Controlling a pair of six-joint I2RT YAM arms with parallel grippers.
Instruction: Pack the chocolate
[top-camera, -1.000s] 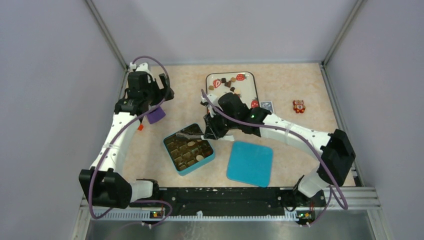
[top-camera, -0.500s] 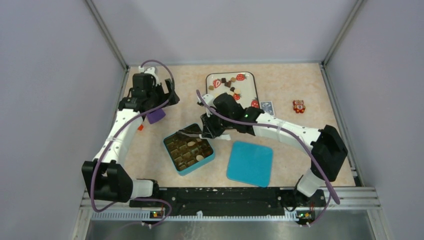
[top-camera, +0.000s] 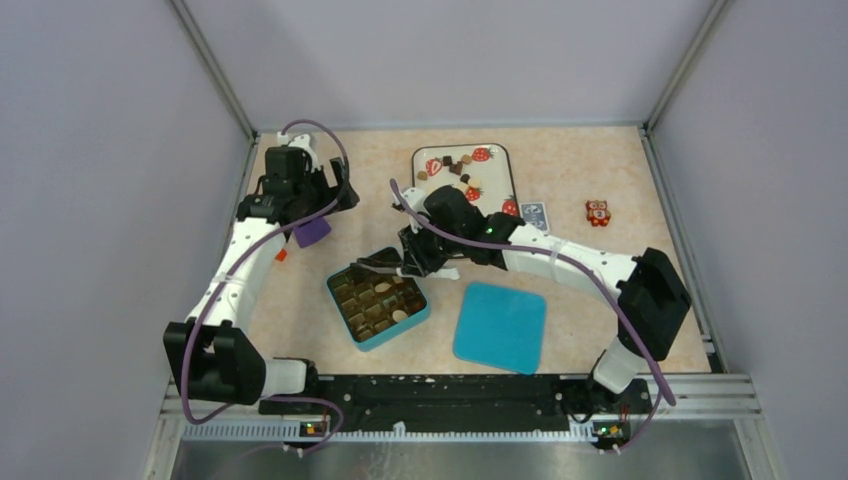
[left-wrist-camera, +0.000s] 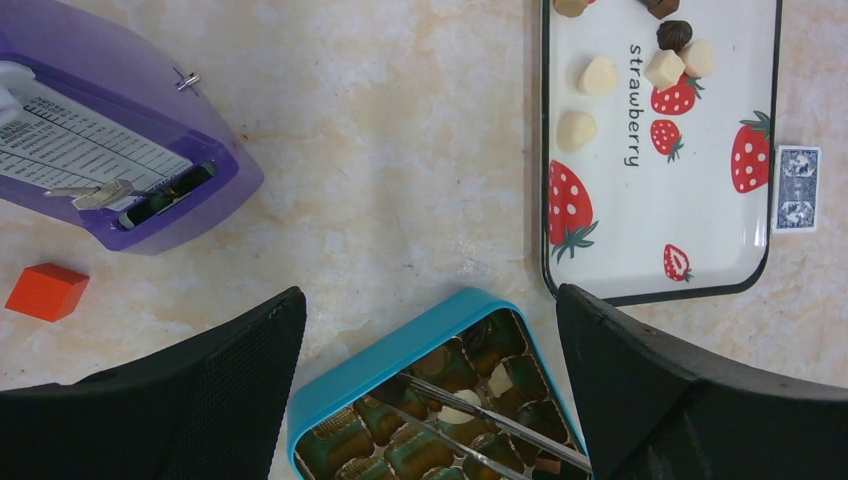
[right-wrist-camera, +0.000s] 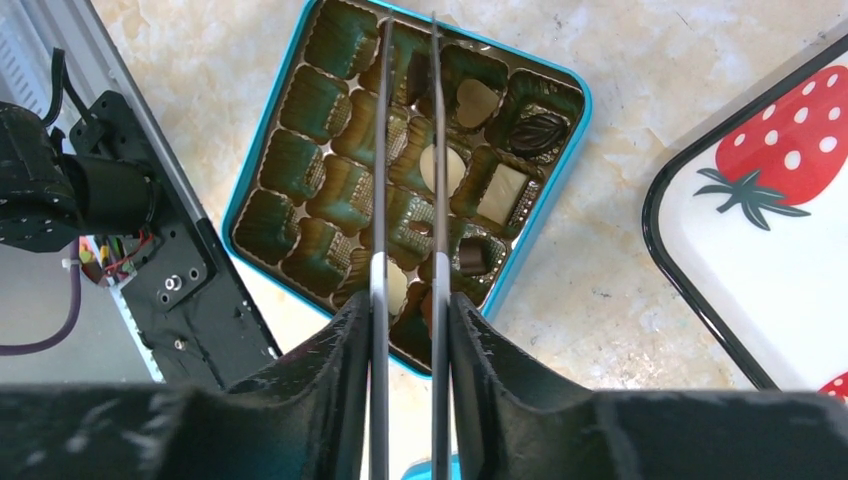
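The teal box (top-camera: 372, 343) holds a few chocolates in its cells, cream ones (right-wrist-camera: 503, 192) and a dark one (right-wrist-camera: 540, 128). More chocolates (top-camera: 455, 168) lie on the strawberry tray (top-camera: 500, 150), also in the left wrist view (left-wrist-camera: 598, 75). My right gripper (top-camera: 415, 255) (right-wrist-camera: 408, 310) is shut on metal tweezers (right-wrist-camera: 382, 150) that reach over the box (right-wrist-camera: 265, 150), their tips apart with nothing between them. My left gripper (top-camera: 330, 190) (left-wrist-camera: 430, 300) is open and empty, high above the box's far rim (left-wrist-camera: 400, 345).
The teal lid (top-camera: 500, 326) lies right of the box. A purple device (top-camera: 312, 231) and a small orange cube (top-camera: 281, 255) lie under the left arm. A playing card (top-camera: 534, 212) and an orange owl figure (top-camera: 598, 212) lie right of the tray.
My right gripper has shifted slightly left and back with the tweezers over the box. My left arm moved a little toward the front and right, then stayed still.
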